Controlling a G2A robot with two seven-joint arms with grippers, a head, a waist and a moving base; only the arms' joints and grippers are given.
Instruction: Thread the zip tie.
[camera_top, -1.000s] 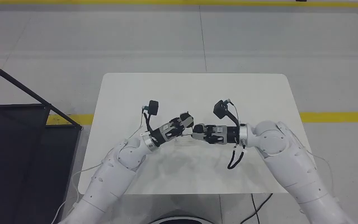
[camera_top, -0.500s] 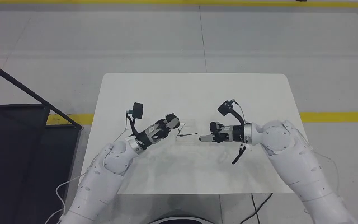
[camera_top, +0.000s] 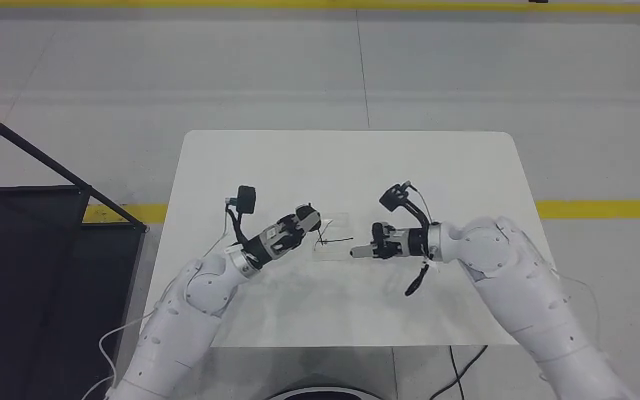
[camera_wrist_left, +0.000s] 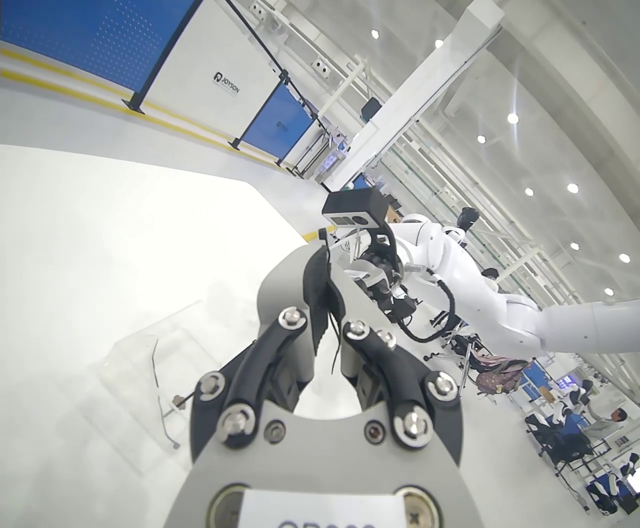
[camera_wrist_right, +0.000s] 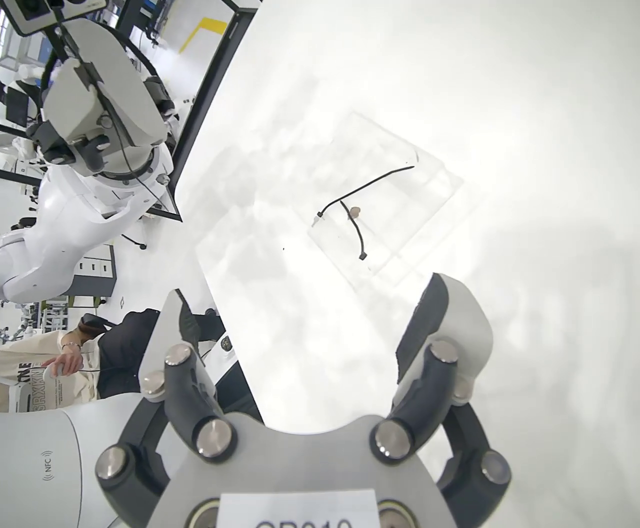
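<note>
Drawn apart from their meeting over the middle of the worktop (camera_top: 450, 180) a second ago, the two arms now flank the clear sheet (camera_wrist_right: 425, 190), and over the last half second the right one has edged back toward it. Left hand (camera_wrist_left: 325, 270) is pinched shut on a black zip tie (camera_wrist_left: 323, 235): the strip runs down between the pads and the small head pokes out past the fingertips, held above the worktop just left of the sheet. On the sheet lie two more black ties (camera_wrist_right: 370, 182), close beside a small brown stud (camera_wrist_right: 354, 211). Right hand (camera_wrist_right: 307, 295) hangs just right of the sheet, spread wide and empty. The zip tie looks feather-light, thin and springy, with a slick nylon skin, so it will likely bow or skid rather than push straight. A hold on its flat faces, close to whichever end must be fed, seems the safest place for the second hand.
</note>
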